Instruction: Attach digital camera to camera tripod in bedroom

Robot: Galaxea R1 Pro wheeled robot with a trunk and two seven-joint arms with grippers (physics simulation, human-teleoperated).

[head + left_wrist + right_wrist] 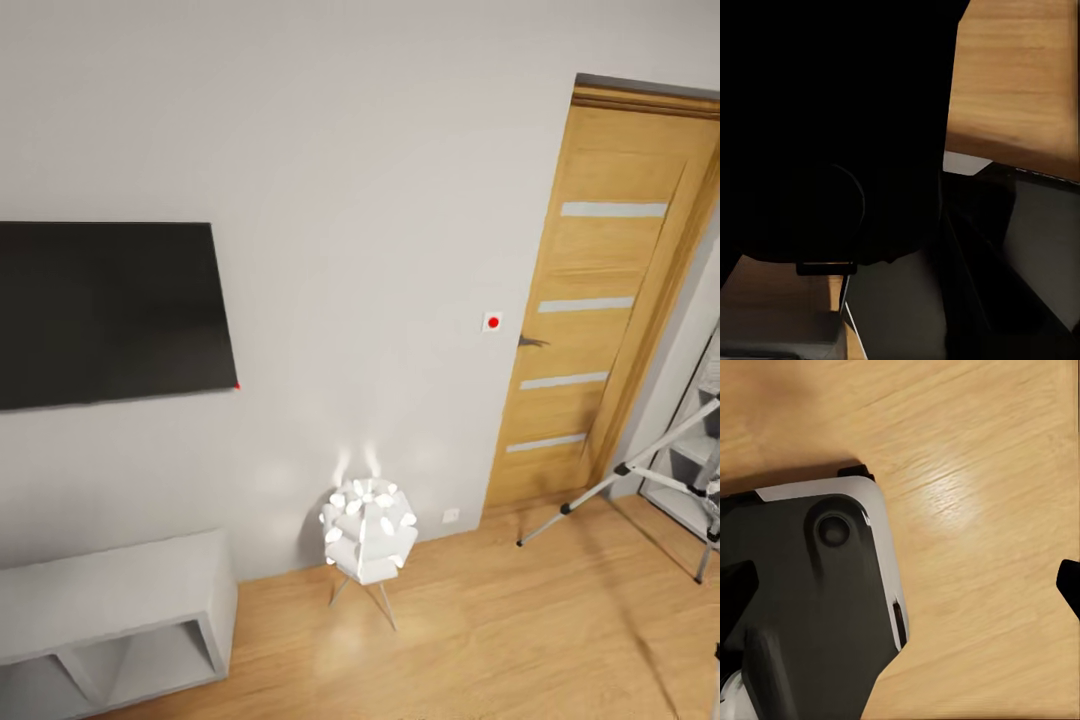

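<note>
Head view: you are in the bedroom, facing a pale grey wall. The tripod (640, 468) stands on the wood floor (500, 620) at the right edge of the picture, near the oak door (600, 300), and part of it is cut off by the frame. Two silver legs with black feet reach out over the planks. Nothing sits on the part of it you can see, and its head is out of frame, so you cannot confirm any mounting from here. A white lamp (367, 530) glows at the foot of the wall, a dark screen (110, 310) hangs above a grey shelf (110, 620), and a wall switch (492, 321) with a red dot sits beside the door.

Left wrist view: most of it is black, with floor and some grey surfaces beyond. You cannot tell whether the left fingers are apart, together or clamped on something, and you cannot make out the camera in that darkness.

Right wrist view: it looks down on bare floor and a dark, white-edged part of the robot's own body (817, 600). A black fingertip shows at each side edge, wide apart: the right fingers are open.

As a judgement: the tripod is found and close, but the attaching is still to do.
</note>
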